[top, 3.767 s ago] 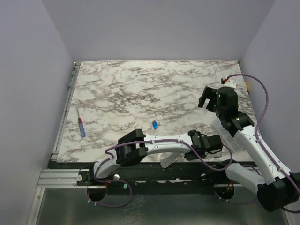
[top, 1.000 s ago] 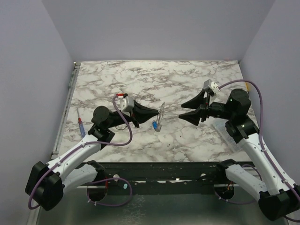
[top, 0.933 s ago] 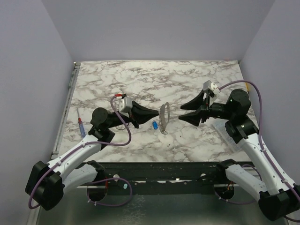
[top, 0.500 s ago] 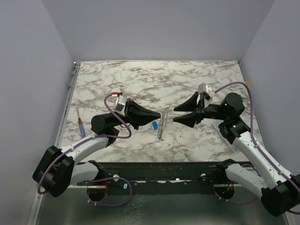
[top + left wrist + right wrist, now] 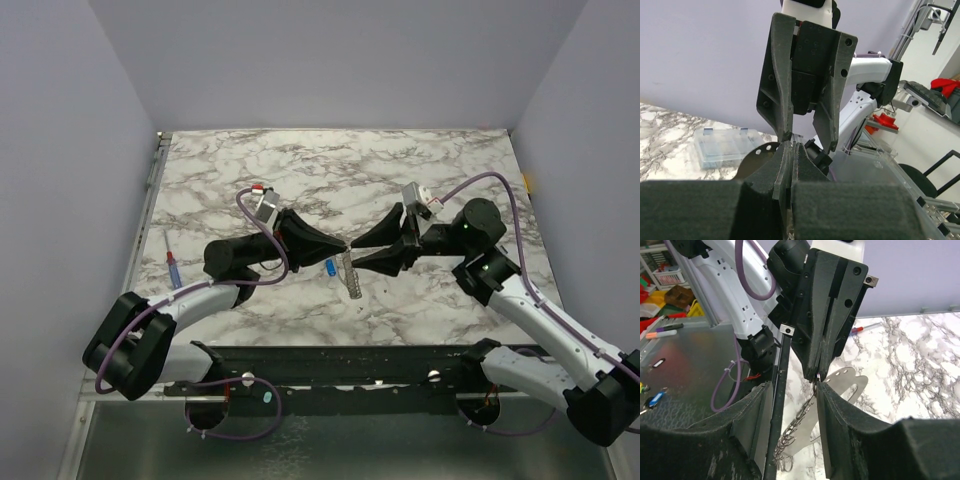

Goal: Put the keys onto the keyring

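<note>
My left gripper (image 5: 343, 245) is shut on the top of the keyring (image 5: 349, 272), which it holds above the marble. A beaded chain (image 5: 796, 434) and a flat silvery tag with holes (image 5: 846, 384) hang from the pinched point. My right gripper (image 5: 358, 250) faces the left gripper head-on, open, with its fingers on either side of the hanging chain. In the right wrist view the right finger (image 5: 840, 415) is close against the ring just under the left gripper's tips (image 5: 816, 375). A small blue cylinder (image 5: 329, 266) lies on the table beneath the two grippers.
A blue-and-red screwdriver (image 5: 174, 270) lies near the table's left edge. A clear plastic compartment box (image 5: 722, 149) sits on the marble on the right arm's side. Purple walls close in the table on three sides.
Both grippers have moved toward each other until they meet over the table's middle. The right gripper's jaws have narrowed around the hanging keyring. The left gripper stays shut on it.
</note>
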Tool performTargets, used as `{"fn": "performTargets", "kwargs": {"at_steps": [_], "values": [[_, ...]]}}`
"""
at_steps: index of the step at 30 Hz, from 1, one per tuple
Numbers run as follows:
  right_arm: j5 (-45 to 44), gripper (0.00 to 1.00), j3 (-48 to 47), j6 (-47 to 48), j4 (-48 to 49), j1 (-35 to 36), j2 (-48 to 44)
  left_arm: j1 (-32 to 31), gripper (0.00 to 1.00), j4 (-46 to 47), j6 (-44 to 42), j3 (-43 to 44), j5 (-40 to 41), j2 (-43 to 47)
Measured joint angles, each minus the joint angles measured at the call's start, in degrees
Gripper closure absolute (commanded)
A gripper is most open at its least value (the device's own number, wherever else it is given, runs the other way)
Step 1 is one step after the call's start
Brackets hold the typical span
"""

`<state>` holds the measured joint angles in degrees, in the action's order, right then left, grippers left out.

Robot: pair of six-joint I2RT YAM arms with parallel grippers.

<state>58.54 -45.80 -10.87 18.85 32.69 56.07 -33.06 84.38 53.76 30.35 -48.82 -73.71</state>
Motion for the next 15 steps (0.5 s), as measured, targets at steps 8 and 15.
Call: {"fn": "performTargets", "kwargs": {"at_steps": [8,15], "values": [[-1.7,0.55,-0.8,1.9,-0.5,0.7,1.5,0.5,1.0,0.0,0.8,0.1,-0.5,0.0],[-2.2,0.61,-1.4,3.4,-1.5,1.2,2.0,0.7,1.0,0.0,1.1,0.2,-0.5,0.0]]}}
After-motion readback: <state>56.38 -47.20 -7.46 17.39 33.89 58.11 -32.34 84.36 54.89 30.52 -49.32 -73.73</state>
